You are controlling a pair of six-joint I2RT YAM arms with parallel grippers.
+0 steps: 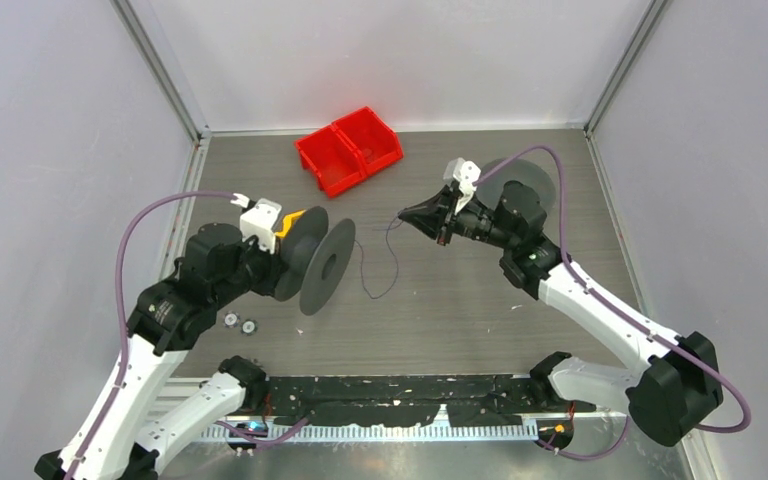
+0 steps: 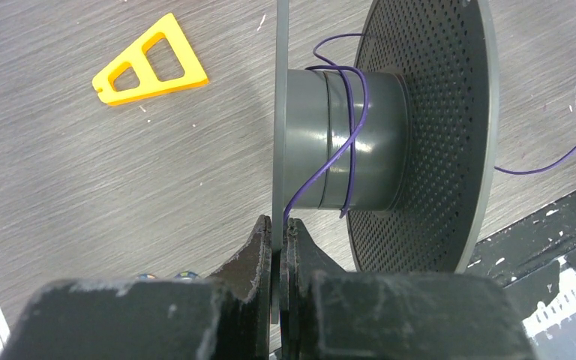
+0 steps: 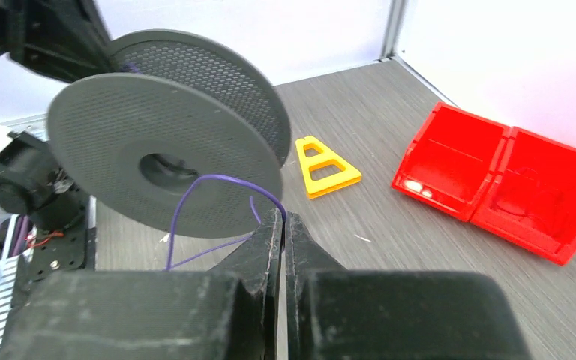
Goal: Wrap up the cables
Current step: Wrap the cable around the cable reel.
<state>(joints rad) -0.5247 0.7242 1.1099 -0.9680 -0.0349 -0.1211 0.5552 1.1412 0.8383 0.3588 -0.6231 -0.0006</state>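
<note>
Grips the thin rim of the dark grey spool's (image 2: pixel 345 142) near flange with the left jaws, closed tight on it, so the spool stands on edge with its axis level. Carries the thin purple cable (image 2: pixel 349 112) in a few loose turns around the hub, between the two perforated flanges. Runs on from the hub past the far flange, sags in a slack loop over the counter (image 1: pixel 460 310) and rises to the right jaws. Pinches the cable's free end there, right jaws pressed together on it, well apart from the spool. Shares the counter with a yellow triangular piece (image 3: pixel 337 180) lying flat beside the spool, twin red bins (image 1: pixel 348 148) farther back, and a second grey disc (image 1: pixel 520 175) behind the right arm.
</note>
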